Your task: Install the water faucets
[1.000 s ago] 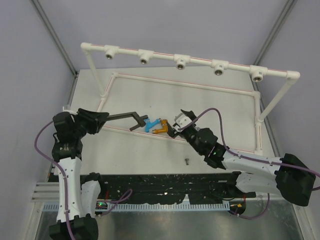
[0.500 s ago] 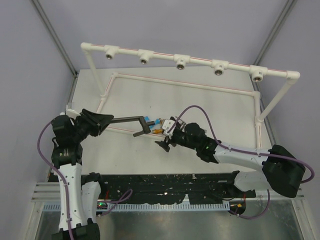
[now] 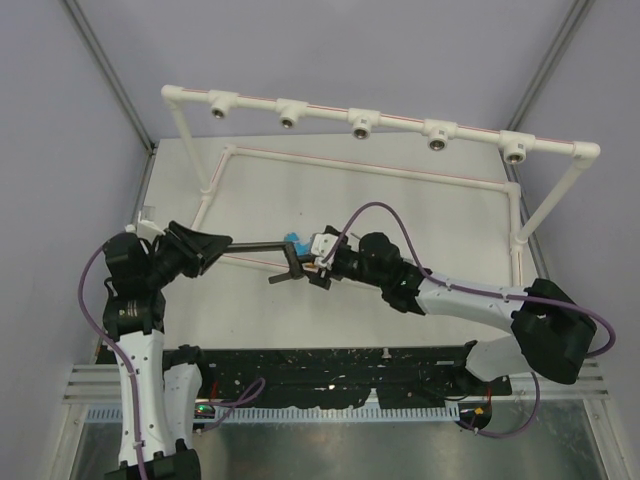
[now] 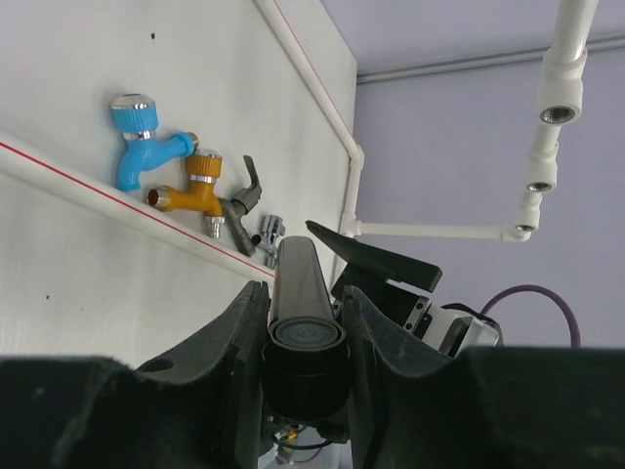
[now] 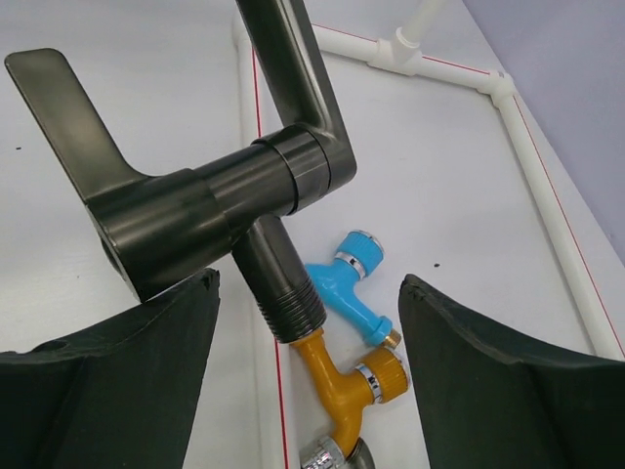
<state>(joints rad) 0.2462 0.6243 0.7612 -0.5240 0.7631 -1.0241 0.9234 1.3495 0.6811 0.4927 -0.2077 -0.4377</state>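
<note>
My left gripper point(image 3: 222, 243) is shut on the spout end of the larger dark-grey faucet point(image 3: 285, 258) and holds its long arm level above the table; the left wrist view shows the round spout tip point(image 4: 305, 335) clamped between the fingers. My right gripper point(image 3: 314, 268) is open, with its jaws standing either side of the faucet's threaded stem point(image 5: 283, 283) and not touching it. The blue faucet point(image 5: 347, 283) and the orange faucet point(image 5: 354, 389) lie on the table below, beside the frame's near pipe. The left wrist view also shows the small dark metal faucet point(image 4: 246, 195) and the chrome faucet point(image 4: 270, 230) next to them.
The white pipe frame's raised top rail point(image 3: 400, 122) carries several silver-lined sockets facing the arms. Its low rectangle point(image 3: 380, 168) lies on the white table, and the near pipe point(image 3: 240, 260) passes under the held faucet. A black rail point(image 3: 330, 365) runs along the near edge.
My right gripper has swung left and now straddles the dark-grey faucet's stem. The left arm has shifted a little, bringing the faucet's body towards the right gripper.
</note>
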